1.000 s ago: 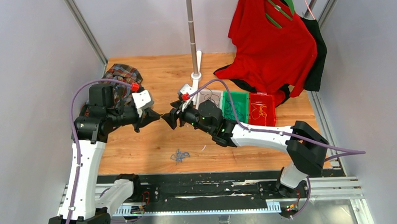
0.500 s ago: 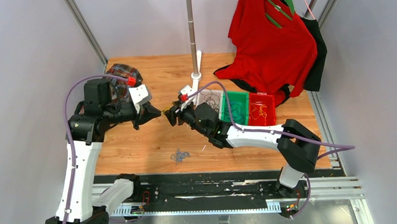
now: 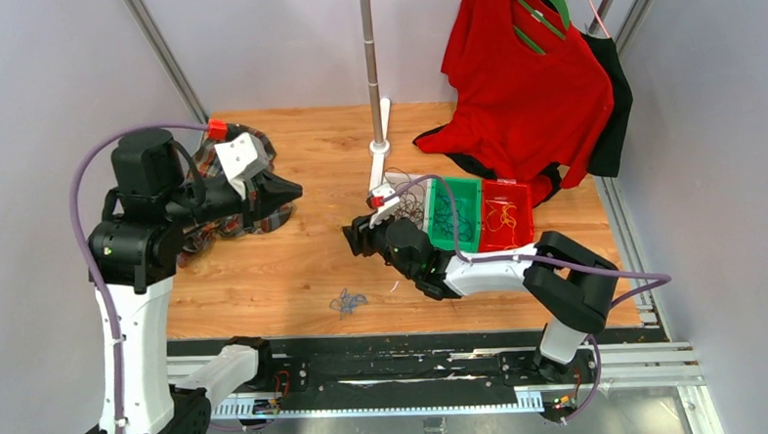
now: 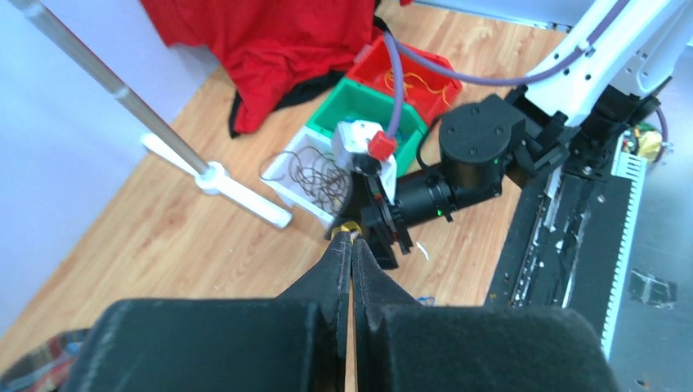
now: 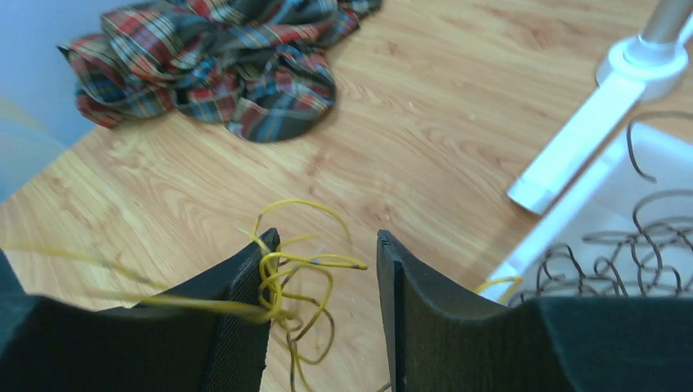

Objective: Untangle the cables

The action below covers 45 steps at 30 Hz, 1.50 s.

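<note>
In the right wrist view a wad of yellow cable (image 5: 319, 259) hangs between the fingers of my right gripper (image 5: 325, 241). It leans against the left finger, and the jaws stand apart. One yellow strand runs off taut to the left. My left gripper (image 4: 351, 239) is shut, with a bit of yellow cable (image 4: 350, 228) pinched at its tip. From above, the left gripper (image 3: 289, 190) is raised at the left and the right gripper (image 3: 352, 240) is low near the bins. A small blue cable bundle (image 3: 348, 301) lies near the front edge. Dark cables (image 5: 605, 261) fill the white bin (image 3: 391, 189).
A green bin (image 3: 455, 214) and a red bin (image 3: 505, 212) stand right of the white one. A plaid cloth (image 5: 221, 57) lies at the back left. A pole stand (image 3: 372, 71) rises at the back middle, and a red shirt (image 3: 526, 84) hangs at the back right.
My left arm has lifted. The right gripper has moved nearer and rightward, its jaws narrowing. The gap between the two grippers has grown.
</note>
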Tool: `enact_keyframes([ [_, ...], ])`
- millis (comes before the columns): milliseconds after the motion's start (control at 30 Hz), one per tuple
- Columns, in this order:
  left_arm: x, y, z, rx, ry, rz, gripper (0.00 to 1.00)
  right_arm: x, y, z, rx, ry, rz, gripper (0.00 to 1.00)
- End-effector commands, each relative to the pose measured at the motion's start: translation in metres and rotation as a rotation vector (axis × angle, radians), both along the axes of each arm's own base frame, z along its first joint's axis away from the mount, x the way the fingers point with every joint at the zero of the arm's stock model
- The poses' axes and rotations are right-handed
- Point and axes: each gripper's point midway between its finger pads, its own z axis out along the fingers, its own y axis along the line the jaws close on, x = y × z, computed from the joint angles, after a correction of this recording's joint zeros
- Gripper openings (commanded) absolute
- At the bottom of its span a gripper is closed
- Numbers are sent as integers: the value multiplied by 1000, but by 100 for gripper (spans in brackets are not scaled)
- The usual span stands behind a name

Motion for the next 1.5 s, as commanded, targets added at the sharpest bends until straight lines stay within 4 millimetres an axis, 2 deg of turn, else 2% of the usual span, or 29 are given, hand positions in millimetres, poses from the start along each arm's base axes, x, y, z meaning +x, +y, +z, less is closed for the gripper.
enact_keyframes([
  [0,-5,1,44,-26,-113,16,0,4,-25,-20,-12,44,-78,46],
  [267,2,16,123,-23,-350,133,1,-12,-37,-42,-5,105,-56,45],
  [367,6,21,144,-23,-415,166,0,-17,-40,-49,-12,119,-50,43],
  [467,8,24,155,-18,-455,184,0,-21,-41,-50,-16,121,-41,41],
  [533,9,23,153,-12,-455,182,0,-23,-41,-39,-5,93,-27,42],
  [600,10,23,144,2,-440,171,0,-26,-39,-14,29,55,-1,47],
  [700,9,21,125,20,-407,151,0,-32,-35,37,71,-22,57,59],
  [800,9,17,105,29,-361,116,0,-40,-32,91,94,-112,125,67],
  [867,6,14,97,29,-343,90,0,-49,-28,124,105,-169,187,69],
  [967,4,10,87,28,-322,55,0,-62,-17,163,79,-230,299,69],
  [1100,3,8,79,27,-300,37,0,-74,1,183,68,-261,398,70],
  [1333,3,10,76,42,-311,48,0,-99,33,184,141,-250,540,70],
  [1467,-1,10,77,38,-320,42,0,-100,44,183,185,-232,552,69],
])
